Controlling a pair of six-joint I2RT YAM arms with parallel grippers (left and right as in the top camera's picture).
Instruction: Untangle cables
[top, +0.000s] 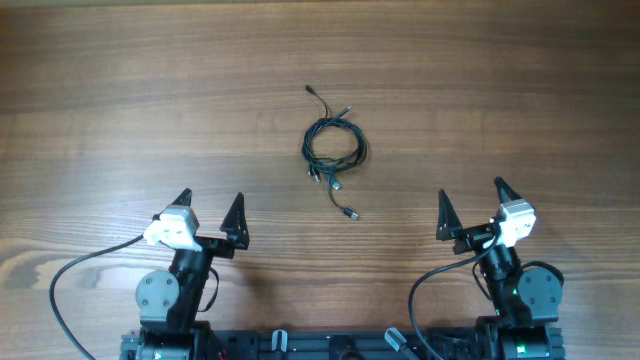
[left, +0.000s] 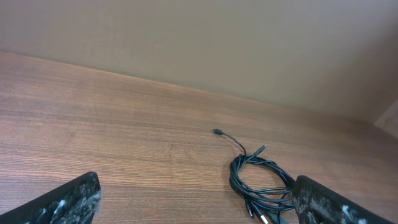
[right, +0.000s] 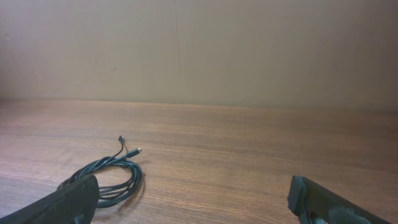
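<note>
Cables: we see a bundle of thin dark wires wound into a loose ring, lying flat on the surface a little right of centre, between the two arms and farther out than both

Loose ends: one strand leaves the top of the ring and ends in a small plug on the far side; another trails from the bottom of the ring to a plug on the near side; we make out a few short silver-tipped ends at the ring's lower left edge

Left end effector: spread wide, holding nothing, well apart from the cables, which lie ahead of it and to its right

Left wrist view: we see the ring low and right of centre, just beside the right-hand finger, which covers part of its edge; whether they touch we cannot tell from here, though the overhead view shows them apart

Right end effector: also spread wide, with nothing between its fingers, well apart from the cables, which lie ahead of it and to its left

Right wrist view: the ring sits at lower left, partly behind the left-hand finger

Surface: brown wood grain, meeting a plain beige wall at the back in both wrist views
</note>
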